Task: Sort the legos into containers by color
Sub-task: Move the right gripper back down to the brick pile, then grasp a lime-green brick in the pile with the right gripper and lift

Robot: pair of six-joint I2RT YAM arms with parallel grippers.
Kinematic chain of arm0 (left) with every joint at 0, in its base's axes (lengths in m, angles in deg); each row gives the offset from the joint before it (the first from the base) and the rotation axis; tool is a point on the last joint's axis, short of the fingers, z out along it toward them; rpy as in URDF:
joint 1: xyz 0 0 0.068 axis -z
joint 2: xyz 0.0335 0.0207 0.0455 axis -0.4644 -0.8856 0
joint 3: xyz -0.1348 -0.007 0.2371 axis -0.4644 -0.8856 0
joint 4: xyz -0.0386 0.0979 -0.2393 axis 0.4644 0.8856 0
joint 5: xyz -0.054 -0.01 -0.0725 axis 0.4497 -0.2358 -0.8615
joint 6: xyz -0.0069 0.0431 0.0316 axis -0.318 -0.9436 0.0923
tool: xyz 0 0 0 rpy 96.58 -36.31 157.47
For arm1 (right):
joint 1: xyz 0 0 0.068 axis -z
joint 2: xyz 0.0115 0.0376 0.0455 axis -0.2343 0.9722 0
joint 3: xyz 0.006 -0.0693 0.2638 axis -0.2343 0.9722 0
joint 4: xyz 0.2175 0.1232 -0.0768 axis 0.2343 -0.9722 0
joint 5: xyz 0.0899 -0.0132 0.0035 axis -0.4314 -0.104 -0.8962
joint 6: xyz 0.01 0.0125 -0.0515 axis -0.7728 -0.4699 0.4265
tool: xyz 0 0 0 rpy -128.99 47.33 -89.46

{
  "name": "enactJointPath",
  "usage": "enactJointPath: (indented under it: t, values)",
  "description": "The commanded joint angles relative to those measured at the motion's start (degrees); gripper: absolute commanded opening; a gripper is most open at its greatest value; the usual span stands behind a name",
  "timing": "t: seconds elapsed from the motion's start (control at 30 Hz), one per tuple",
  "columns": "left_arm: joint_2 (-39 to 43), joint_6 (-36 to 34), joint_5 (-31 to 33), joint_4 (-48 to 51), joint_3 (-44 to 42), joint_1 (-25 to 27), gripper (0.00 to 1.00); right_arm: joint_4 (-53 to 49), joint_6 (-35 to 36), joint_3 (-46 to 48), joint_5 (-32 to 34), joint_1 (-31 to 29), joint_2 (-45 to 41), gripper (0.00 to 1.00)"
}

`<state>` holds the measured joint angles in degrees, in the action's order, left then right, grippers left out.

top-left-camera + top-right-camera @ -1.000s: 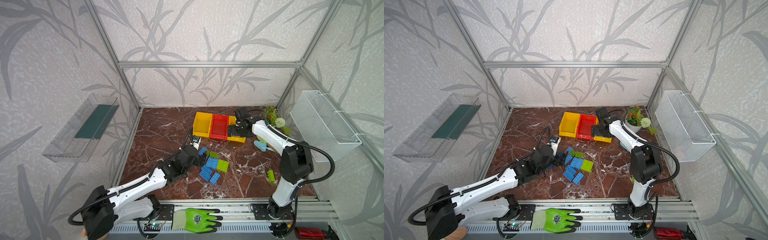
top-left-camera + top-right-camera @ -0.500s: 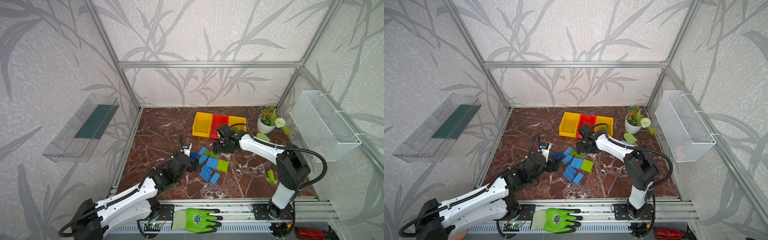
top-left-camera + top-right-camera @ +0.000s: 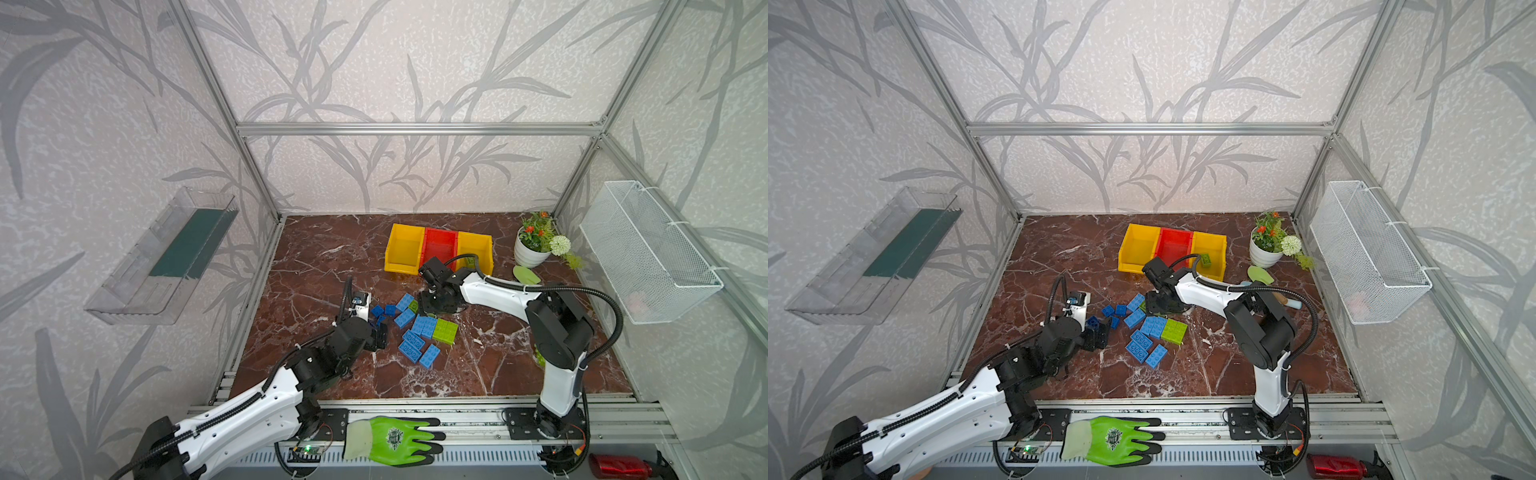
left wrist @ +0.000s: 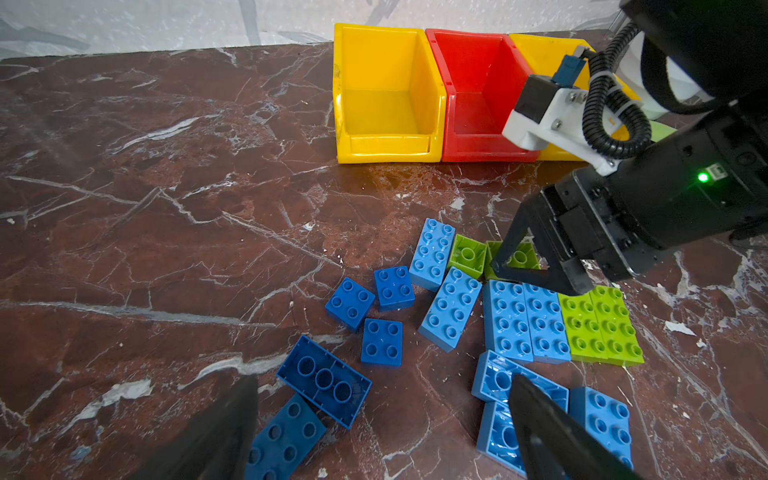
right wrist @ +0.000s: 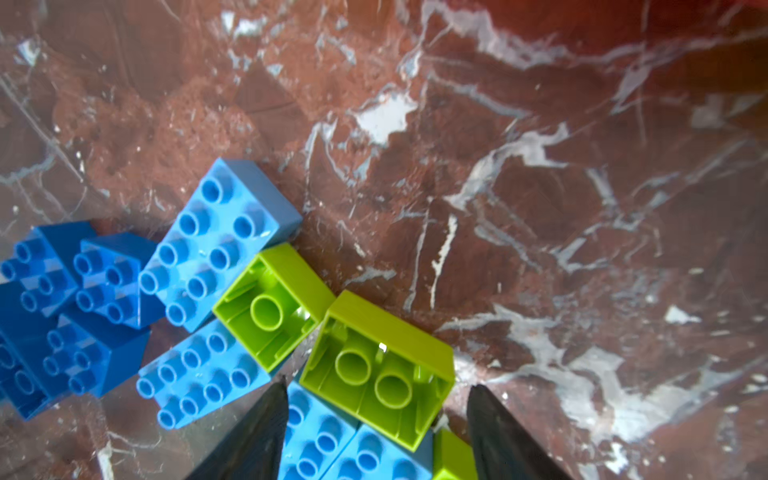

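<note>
Straddling the upturned lime-green brick (image 5: pixel 376 365) at the edge of the legos (image 3: pixel 422 326) nearest the containers (image 3: pixel 401 266), right gripper (image 5: pixel 378 384) stands partly open, not visibly gripping, brick's long axis skewed nearly finger to finger; left gripper (image 4: pixel 382 378) wide open, empty, farther off over the dark blue bricks (image 4: pixel 324 380).

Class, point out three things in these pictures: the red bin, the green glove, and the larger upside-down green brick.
red bin (image 3: pixel 439 247): in a top view, on its bare inner floor.
green glove (image 3: pixel 394 437): in a top view, on its printed emblem.
larger upside-down green brick (image 5: pixel 376 370): in the right wrist view, on its hollow underside.
</note>
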<state>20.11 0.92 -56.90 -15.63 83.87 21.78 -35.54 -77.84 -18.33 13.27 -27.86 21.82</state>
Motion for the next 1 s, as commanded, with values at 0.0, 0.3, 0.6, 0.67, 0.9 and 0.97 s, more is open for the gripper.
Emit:
enactJointPath:
  t: [0.0, 0.3, 0.6, 0.67, 0.9, 0.97]
  values:
    - [0.8, 1.3, 2.0, 0.7, -0.9, 0.1, 0.93, -1.6, -0.5, -2.4, 2.0, -0.3, 2.0, 0.68]
    - [1.0, 0.9, 2.6, 0.8, -1.3, 0.1, 0.93, -4.9, -0.6, -5.4, 4.4, -0.3, 4.9, 0.63]
    - [2.0, 0.4, 2.9, 0.1, -1.9, 0.1, 0.93, -5.3, -0.9, -3.0, 5.4, -0.3, 3.0, 0.63]
    - [2.0, 0.2, 3.0, 0.0, -2.0, 0.1, 0.93, -5.6, -0.8, -3.0, 5.6, -0.3, 2.6, 0.63]
    - [3.2, 0.2, 3.2, 0.9, -1.9, 0.1, 0.93, -6.5, -0.5, -3.4, 6.5, -0.3, 1.7, 0.63]
    - [3.9, 0.2, 3.4, 1.3, -1.9, 0.1, 0.93, -6.9, -0.4, -3.6, 6.9, -0.3, 1.6, 0.63]
